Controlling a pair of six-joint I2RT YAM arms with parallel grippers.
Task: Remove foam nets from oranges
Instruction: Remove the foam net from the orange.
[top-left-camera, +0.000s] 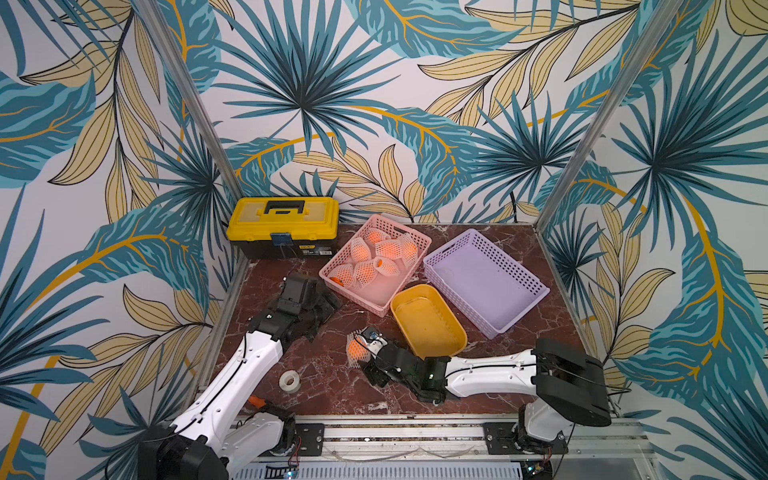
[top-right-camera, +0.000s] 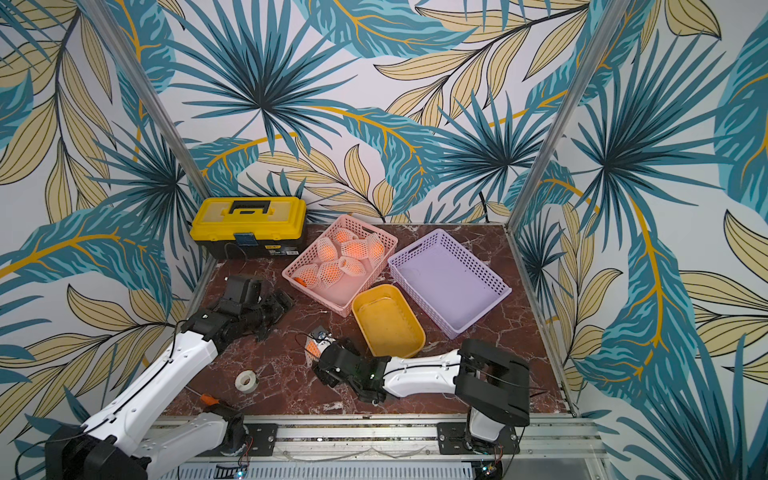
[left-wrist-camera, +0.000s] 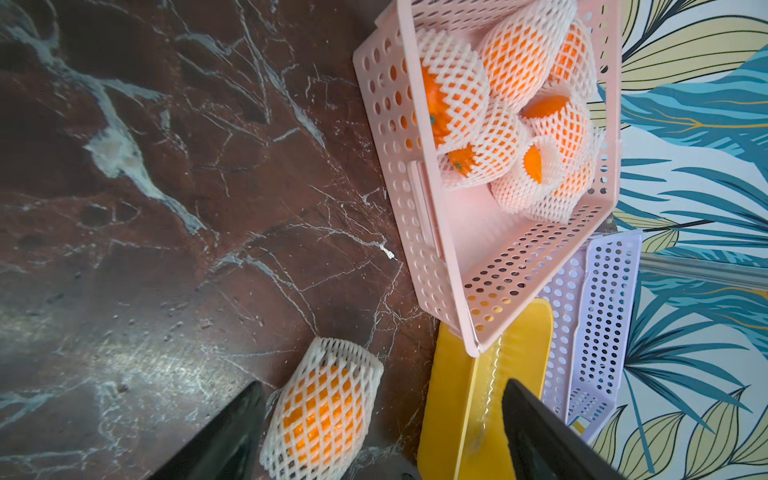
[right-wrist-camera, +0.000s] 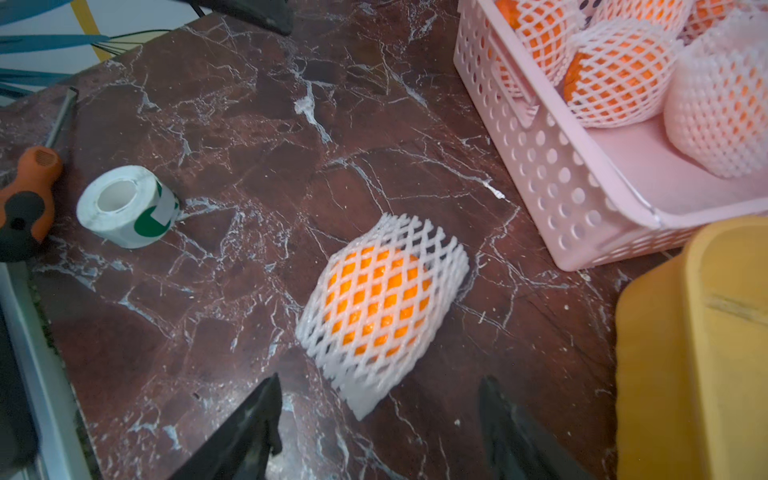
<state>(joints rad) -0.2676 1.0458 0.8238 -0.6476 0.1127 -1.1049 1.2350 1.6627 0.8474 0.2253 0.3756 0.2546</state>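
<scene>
While both top views show one netted orange (top-left-camera: 355, 350) on the marbled table (top-left-camera: 316, 374) at the right gripper (top-left-camera: 371, 351), the left wrist view shows the left gripper (left-wrist-camera: 383, 383) spread wide, empty. Right wrist: black fingers (right-wrist-camera: 249, 428) gape; the soft diamond-mesh foam net (right-wrist-camera: 382, 307) has one end between them, ungripped.

My camera setup
From high in front I see the whole table (top-left-camera: 324, 386) in both top views; my wrist cameras look close down and share one netted orange (right-wrist-camera: 378, 307).
</scene>
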